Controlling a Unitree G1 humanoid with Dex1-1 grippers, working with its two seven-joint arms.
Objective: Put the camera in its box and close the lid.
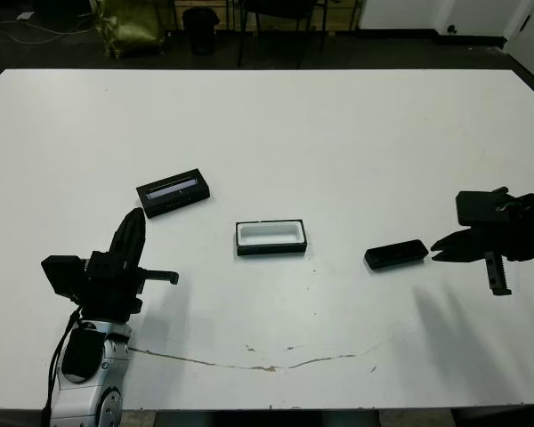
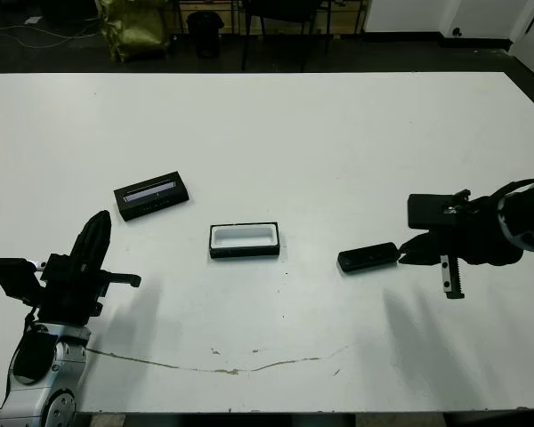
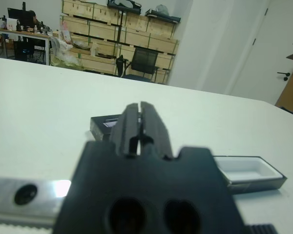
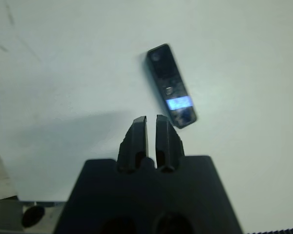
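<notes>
- My right end effector [image 1: 438, 248] hovers just right of the camera [image 1: 396, 255], its two fingers drawn together with only a thin slit between them and nothing held; the tips point at the camera's right end without touching it.
- I judge this a pre-grasp pose: the fingers must part before they can straddle the slim bar, and its long sides are the natural places to pinch.
- My left end effector [image 1: 130, 238] waits at the near left, fingers pressed together and empty, pointing toward the lid [image 1: 173, 192] just beyond it.
- The camera lies flat on the worktop [image 1: 338, 124], right of centre, its long axis running roughly left to right and slightly tilted; the wrist view shows a bluish patch at the end nearest my fingers.
- The box [image 1: 271, 237] sits open near the centre, white lining up, well left of the camera, so the carry is a short leftward move over bare surface.
- The lid rests striped side up, left of and slightly farther away than the box, apart from it, probably left for my left arm.
- Nothing stands between camera and box; the near edge of the worktop is well clear of all three, and a thin cracked line runs along the near surface.
</notes>
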